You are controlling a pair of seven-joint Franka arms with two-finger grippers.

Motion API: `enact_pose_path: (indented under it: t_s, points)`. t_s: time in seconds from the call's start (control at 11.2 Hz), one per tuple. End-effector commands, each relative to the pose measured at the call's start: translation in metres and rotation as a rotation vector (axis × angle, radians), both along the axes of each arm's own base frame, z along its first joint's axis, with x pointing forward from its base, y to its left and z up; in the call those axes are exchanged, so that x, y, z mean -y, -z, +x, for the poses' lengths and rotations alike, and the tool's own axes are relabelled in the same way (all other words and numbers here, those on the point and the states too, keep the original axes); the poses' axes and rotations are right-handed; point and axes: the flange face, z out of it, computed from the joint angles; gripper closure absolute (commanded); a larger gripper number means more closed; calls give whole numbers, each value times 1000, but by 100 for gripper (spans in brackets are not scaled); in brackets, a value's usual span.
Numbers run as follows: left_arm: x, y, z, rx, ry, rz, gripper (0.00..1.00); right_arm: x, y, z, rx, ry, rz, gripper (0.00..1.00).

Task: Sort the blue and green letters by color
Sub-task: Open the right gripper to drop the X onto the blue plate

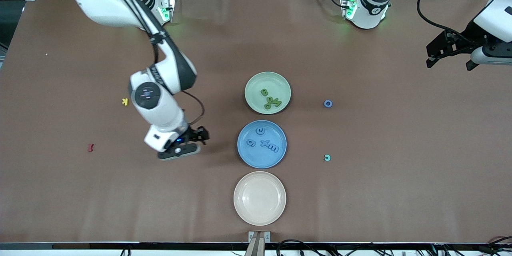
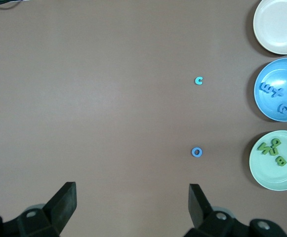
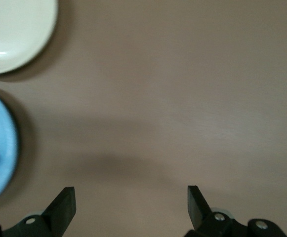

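Blue o (image 1: 328, 103) and c (image 1: 327, 157) loose beside plates (image 1: 276, 156); both grippers (image 1: 448, 62) (image 1: 196, 138) spread, empty.

Front view: high, across the table, facing both bases, whole tabletop shown. Left wrist view: high, looking down over its open fingers (image 2: 64, 205) at the blue plate (image 2: 264, 106) and green plate (image 2: 262, 170). Right wrist view: low, close to bare table; shares the blue plate (image 3: 0, 148) and cream plate (image 3: 15, 34).
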Motion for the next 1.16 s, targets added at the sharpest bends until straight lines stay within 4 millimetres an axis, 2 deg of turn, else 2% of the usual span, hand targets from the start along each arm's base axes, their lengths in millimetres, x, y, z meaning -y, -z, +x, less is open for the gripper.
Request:
enact_pose_path:
  t_s: [0.0,0.27,0.54,0.72,1.07]
  points:
    - [-2,-5,-2,9,6,-21,0,89,-26,-10,6,-17,-36,0]
    - [-2,-4,-1,7,10,-21,0,163,-43,-24,3,24,-63,0]
    - [-4,-4,-1,7,10,-20,0,218,-60,-55,-2,57,-89,0]
    - [-5,-3,0,6,9,-20,0,243,-93,-73,-12,95,-110,0]
    - [-6,-3,0,6,9,-20,0,264,-187,-90,79,154,-129,0]
